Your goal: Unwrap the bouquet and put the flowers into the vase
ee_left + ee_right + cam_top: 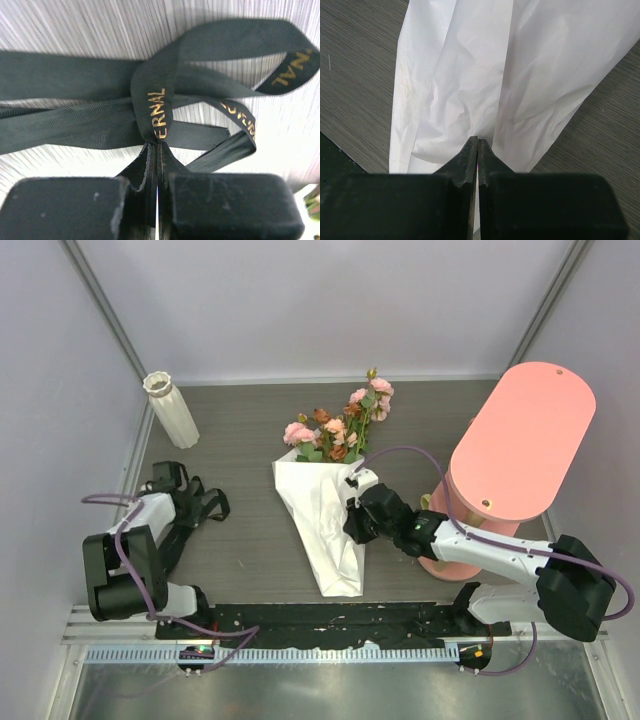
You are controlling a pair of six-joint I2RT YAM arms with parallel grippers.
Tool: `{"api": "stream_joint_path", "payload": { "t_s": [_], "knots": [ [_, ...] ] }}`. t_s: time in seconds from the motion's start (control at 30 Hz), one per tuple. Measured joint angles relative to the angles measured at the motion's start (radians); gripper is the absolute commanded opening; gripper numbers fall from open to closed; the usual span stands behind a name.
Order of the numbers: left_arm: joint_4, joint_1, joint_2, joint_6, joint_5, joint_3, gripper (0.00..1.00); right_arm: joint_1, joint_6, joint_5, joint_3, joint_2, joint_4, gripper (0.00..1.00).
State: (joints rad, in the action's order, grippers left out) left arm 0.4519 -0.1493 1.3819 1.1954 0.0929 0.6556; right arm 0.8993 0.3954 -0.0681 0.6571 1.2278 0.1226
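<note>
The bouquet lies mid-table: a white paper cone [318, 525] with pink and rust flowers [342, 428] poking out of its far end. My right gripper [349, 508] sits at the cone's right edge. In the right wrist view it [478, 141] is shut on a fold of the white paper [465, 85]. The black ribbon [207, 506] is off the cone and lies at the left. My left gripper [157, 146] is shut on that ribbon [155, 100], which carries gold letters. The white ribbed vase [172, 410] stands at the back left, apart from both grippers.
A big pink oval stand [522, 440] rises at the right, close behind my right arm. White walls enclose the table on three sides. A black strip and a metal rail [320, 650] run along the near edge.
</note>
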Motion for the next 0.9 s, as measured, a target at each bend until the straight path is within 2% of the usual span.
{"api": "stream_joint_path", "payload": {
  "t_s": [0.2,0.33,0.47,0.53,0.57,0.6,0.63,0.67,0.7,0.77,0.8,0.9],
  "knots": [
    [-0.027,-0.23,0.047,-0.005,-0.005,0.034,0.0,0.0,0.0,0.0,0.0,0.0,0.0,0.07],
    [-0.076,-0.376,0.072,0.0,-0.072,0.035,0.0,0.0,0.0,0.0,0.0,0.006,0.001,0.1],
    [-0.116,-0.438,0.089,-0.003,-0.142,0.032,0.0,0.0,-0.001,0.0,0.004,0.021,0.008,0.17],
    [-0.13,-0.443,0.085,-0.007,-0.155,0.023,0.04,0.0,-0.003,0.0,0.011,0.025,0.017,0.24],
    [-0.135,-0.443,0.082,-0.01,-0.158,0.019,0.09,0.0,-0.005,0.0,0.015,0.025,0.023,0.28],
    [-0.143,-0.443,0.076,-0.014,-0.16,0.012,0.18,0.0,-0.008,-0.001,0.022,0.025,0.03,0.37],
    [-0.149,-0.443,0.069,-0.018,-0.166,0.004,0.26,0.0,-0.01,-0.003,0.028,0.025,0.034,0.41],
    [-0.154,-0.443,0.061,-0.017,-0.176,-0.004,0.48,0.0,-0.016,-0.007,0.037,0.025,0.039,0.45],
    [-0.155,-0.443,0.048,-0.02,-0.187,-0.011,0.57,0.0,-0.023,-0.011,0.047,0.025,0.042,0.52],
    [-0.154,-0.443,0.021,-0.03,-0.204,-0.014,0.74,0.0,-0.032,-0.019,0.063,0.025,0.047,0.59],
    [-0.147,-0.443,0.008,-0.04,-0.208,-0.014,0.77,0.0,-0.034,-0.021,0.071,0.025,0.05,0.64],
    [-0.1,-0.442,-0.033,-0.055,-0.222,-0.016,0.91,0.0,-0.051,-0.023,0.103,0.025,0.061,0.71]
  ]
}}
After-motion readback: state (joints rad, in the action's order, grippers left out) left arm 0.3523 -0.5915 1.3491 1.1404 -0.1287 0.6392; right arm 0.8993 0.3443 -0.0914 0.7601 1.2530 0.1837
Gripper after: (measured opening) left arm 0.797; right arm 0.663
